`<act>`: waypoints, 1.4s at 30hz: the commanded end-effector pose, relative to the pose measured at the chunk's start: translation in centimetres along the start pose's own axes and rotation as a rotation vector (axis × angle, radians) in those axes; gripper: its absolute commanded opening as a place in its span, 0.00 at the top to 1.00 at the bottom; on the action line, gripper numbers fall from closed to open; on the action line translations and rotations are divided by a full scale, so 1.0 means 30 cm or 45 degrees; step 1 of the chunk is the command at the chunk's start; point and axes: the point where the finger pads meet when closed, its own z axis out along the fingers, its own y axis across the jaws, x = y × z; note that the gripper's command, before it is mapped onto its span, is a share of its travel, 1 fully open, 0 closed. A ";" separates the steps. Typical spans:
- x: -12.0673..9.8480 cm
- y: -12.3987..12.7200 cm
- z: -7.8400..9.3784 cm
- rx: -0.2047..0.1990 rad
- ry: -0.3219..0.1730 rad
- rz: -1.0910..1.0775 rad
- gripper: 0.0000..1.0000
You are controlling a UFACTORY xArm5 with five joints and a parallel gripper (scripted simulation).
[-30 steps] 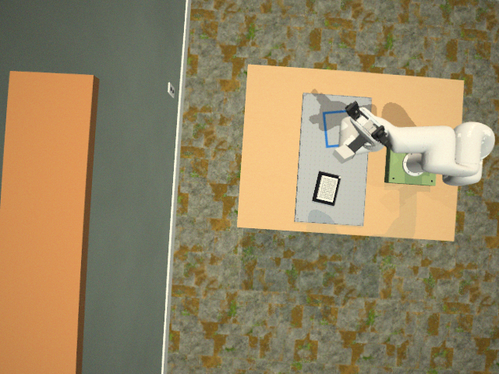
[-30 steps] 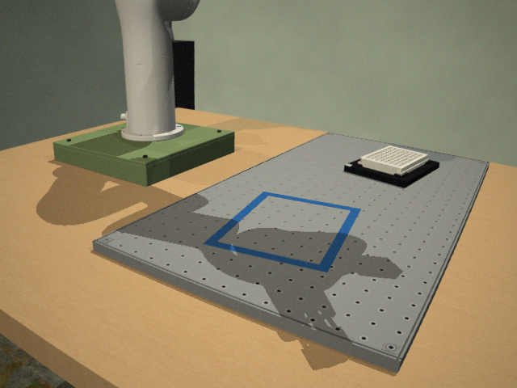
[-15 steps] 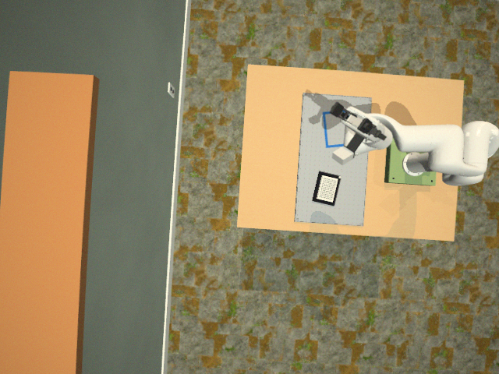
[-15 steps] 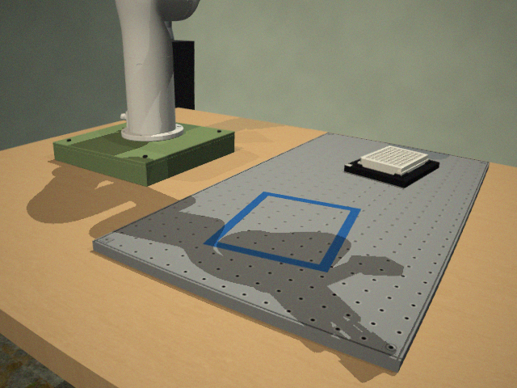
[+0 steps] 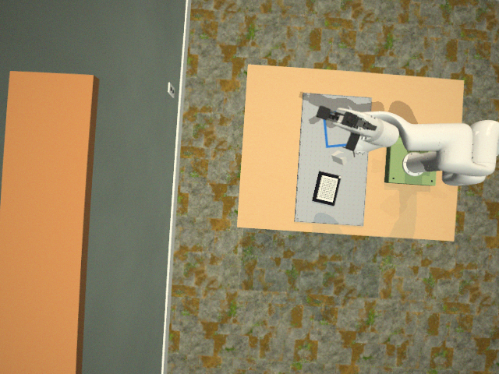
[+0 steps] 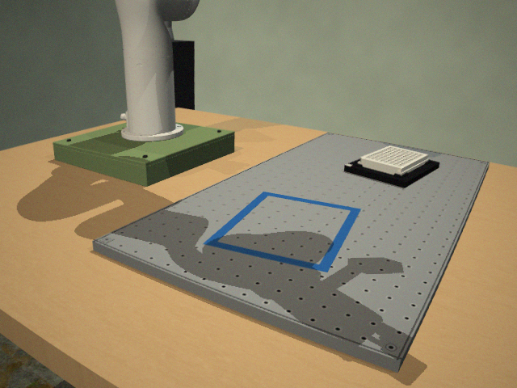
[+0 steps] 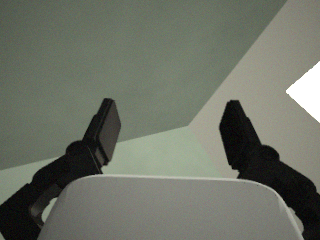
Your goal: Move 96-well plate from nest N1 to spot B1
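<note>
The white 96-well plate point(image 5: 327, 187) sits flat in the black plate nest point(image 5: 326, 188) on the grey deck; it also shows in the side view point(image 6: 394, 159) on its nest point(image 6: 391, 169). The blue taped outline point(image 6: 283, 229) lies empty nearer the deck's other end, partly under the arm's shadow; from above only part of the outline point(image 5: 329, 137) shows, the rest hidden by the arm. My gripper point(image 5: 324, 113) hangs high over the outline, far from the plate. In the wrist view the fingers stand wide open with nothing between them, pointing at walls.
The arm's green base block point(image 6: 144, 151) stands on the wooden table beside the deck. A small pale part of the arm's hand shows above the deck between outline and nest in the top view. A long orange bench point(image 5: 44, 217) stands far left.
</note>
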 end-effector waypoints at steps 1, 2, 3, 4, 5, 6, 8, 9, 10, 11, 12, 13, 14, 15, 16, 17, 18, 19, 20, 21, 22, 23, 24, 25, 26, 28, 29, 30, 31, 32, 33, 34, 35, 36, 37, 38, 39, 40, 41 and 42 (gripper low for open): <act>0.011 -0.053 0.022 0.149 0.047 0.139 0.00; 0.011 -0.053 0.022 0.149 0.047 0.139 0.00; 0.014 -0.069 0.022 0.180 0.054 0.167 0.00; 0.014 -0.069 0.022 0.180 0.054 0.167 0.00; 0.014 -0.069 0.022 0.180 0.054 0.167 0.00; 0.018 -0.085 0.022 0.211 0.060 0.195 0.00; 0.023 -0.101 0.022 0.253 0.069 0.235 0.00; 0.026 -0.117 0.020 0.285 0.073 0.263 0.00; 0.030 -0.133 0.018 0.316 0.077 0.291 0.00; 0.034 -0.149 0.016 0.348 0.081 0.319 0.00; 0.034 -0.149 0.016 0.360 0.083 0.330 0.00; 0.034 -0.149 0.016 0.360 0.083 0.330 0.00; 0.037 -0.165 0.012 0.392 0.085 0.358 0.00; 0.041 -0.181 0.008 0.424 0.086 0.386 0.00; 0.046 -0.196 0.004 0.456 0.088 0.414 0.00; 0.046 -0.199 0.003 0.468 0.088 0.425 0.00; 0.046 -0.199 0.003 0.468 0.088 0.425 0.00; 0.049 -0.214 -0.003 0.501 0.088 0.452 0.00; 0.052 -0.229 -0.009 0.533 0.087 0.480 0.00; 0.052 -0.229 -0.009 0.533 0.087 0.480 0.00; 0.052 -0.229 -0.009 0.533 0.087 0.480 0.00; 0.057 -0.244 -0.015 0.565 0.086 0.507 0.00; 0.058 -0.248 -0.016 0.578 0.085 0.518 0.00; 0.060 -0.262 -0.024 0.611 0.082 0.545 0.00; 0.064 -0.277 -0.032 0.644 0.079 0.572 0.00; 0.069 -0.296 -0.042 0.690 0.074 0.610 0.00; 0.069 -0.296 -0.042 0.690 0.074 0.610 0.00; 0.069 -0.296 -0.042 0.690 0.074 0.610 0.00; 0.071 -0.310 -0.052 0.722 0.069 0.636 0.00; 0.074 -0.323 -0.061 0.755 0.063 0.663 0.00; 0.078 -0.337 -0.070 0.788 0.057 0.689 0.00; 0.080 -0.343 -0.075 0.801 0.054 0.700 0.00; 0.080 -0.343 -0.075 0.801 0.054 0.700 0.00; 0.080 -0.343 -0.075 0.801 0.054 0.700 0.00; 0.082 -0.356 -0.085 0.834 0.047 0.725 0.00; 0.082 -0.356 -0.085 0.834 0.047 0.725 0.00; 0.082 -0.356 -0.085 0.834 0.047 0.725 0.00; 0.085 -0.369 -0.096 0.867 0.038 0.751 0.00; 0.088 -0.381 -0.107 0.900 0.030 0.777 0.00; 0.091 -0.389 -0.114 0.914 0.026 0.787 0.00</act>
